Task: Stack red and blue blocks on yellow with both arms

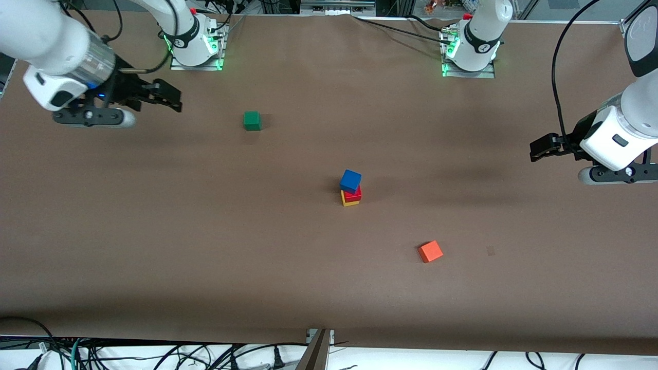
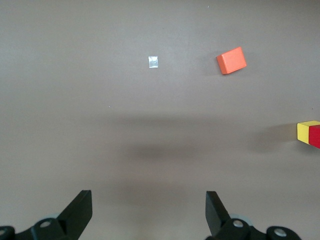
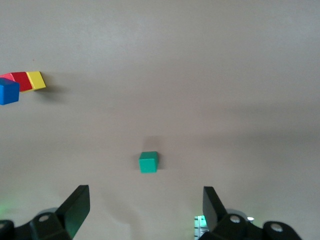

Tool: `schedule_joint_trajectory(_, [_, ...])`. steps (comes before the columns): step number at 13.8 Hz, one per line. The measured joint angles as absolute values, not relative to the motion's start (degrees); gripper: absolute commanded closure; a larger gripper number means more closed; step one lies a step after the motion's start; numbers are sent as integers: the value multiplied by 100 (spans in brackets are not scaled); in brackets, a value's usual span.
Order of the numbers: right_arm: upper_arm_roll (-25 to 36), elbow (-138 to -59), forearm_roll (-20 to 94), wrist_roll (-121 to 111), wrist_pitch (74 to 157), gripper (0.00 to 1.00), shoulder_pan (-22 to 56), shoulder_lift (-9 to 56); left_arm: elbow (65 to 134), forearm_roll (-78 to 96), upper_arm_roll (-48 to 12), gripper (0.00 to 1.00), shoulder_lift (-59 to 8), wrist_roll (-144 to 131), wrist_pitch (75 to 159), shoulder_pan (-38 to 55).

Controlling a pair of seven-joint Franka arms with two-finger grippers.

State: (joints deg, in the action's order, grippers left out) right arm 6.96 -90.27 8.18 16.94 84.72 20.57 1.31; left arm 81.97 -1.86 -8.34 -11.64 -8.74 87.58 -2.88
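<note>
At the table's middle stands a stack of three cubes: the yellow cube (image 1: pixel 350 202) at the bottom, the red cube (image 1: pixel 353 194) on it, the blue cube (image 1: pixel 350 181) on top, turned a little. The stack shows at the edge of the left wrist view, yellow (image 2: pixel 305 131) and red (image 2: pixel 315 136), and in the right wrist view, blue (image 3: pixel 8 92), red (image 3: pixel 21 80), yellow (image 3: pixel 36 80). My left gripper (image 1: pixel 540 149) is open and empty, up over the left arm's end of the table. My right gripper (image 1: pixel 168 95) is open and empty over the right arm's end.
A green cube (image 1: pixel 252 121) sits farther from the front camera than the stack, toward the right arm's end. An orange-red cube (image 1: pixel 430 252) sits nearer to the camera, toward the left arm's end. A small pale tape mark (image 2: pixel 154 61) lies on the brown table (image 1: pixel 205 246).
</note>
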Motion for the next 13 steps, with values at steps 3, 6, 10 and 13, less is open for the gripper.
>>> schedule_joint_trajectory(3, [592,-9076,798,1658,8472,0,2013,32,8197,-186,-834,0,-1164,-874,8758,-288])
schedule_joint_trajectory(6, [525,-9075,768,1646,8478,0,2014,36,8197,-186,-832,0,-1175,-874,8758,-294])
schedule_joint_trajectory(10, [527,-9061,564,1597,8486,0,2013,54,8197,-186,-831,0,-1185,-874,8758,-296])
schedule_joint_trajectory(13, [528,-9061,523,1507,8492,0,2013,106,8197,-186,-831,0,-1185,-874,8758,-296])
